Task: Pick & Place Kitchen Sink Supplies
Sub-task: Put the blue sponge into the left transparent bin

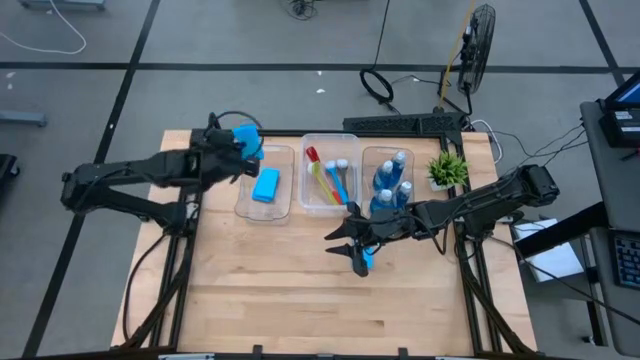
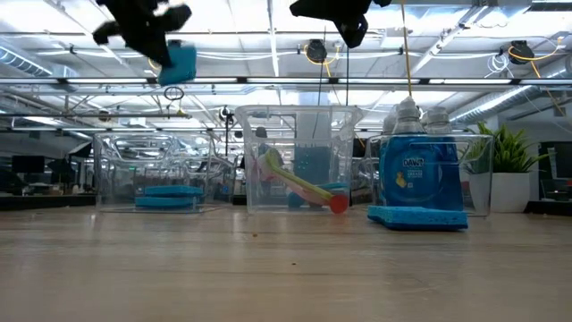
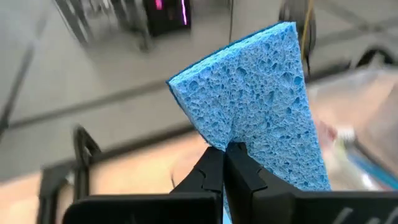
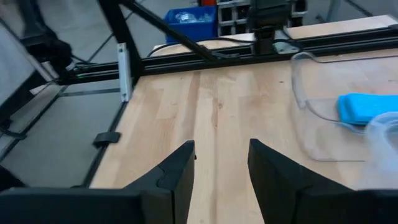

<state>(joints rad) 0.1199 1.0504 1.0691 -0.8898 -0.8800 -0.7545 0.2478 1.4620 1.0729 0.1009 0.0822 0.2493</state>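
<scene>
Pinching a blue sponge (image 3: pixel 261 99) with left fingers (image 3: pixel 214 171) pressed together, raised above the left tub (image 1: pixel 265 185). Hovering at 6 o'clock of the middle tub (image 1: pixel 330 172), right fingers (image 4: pixel 177 171) spread, empty, over a sponge on the counter (image 1: pixel 300 290).

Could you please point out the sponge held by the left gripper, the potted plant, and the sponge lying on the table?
held sponge (image 3: pixel 261 106), left wrist view, porous face.
potted plant (image 1: pixel 447 167), high view, leaves.
table sponge (image 2: pixel 417 217), low view, front edge.
</scene>
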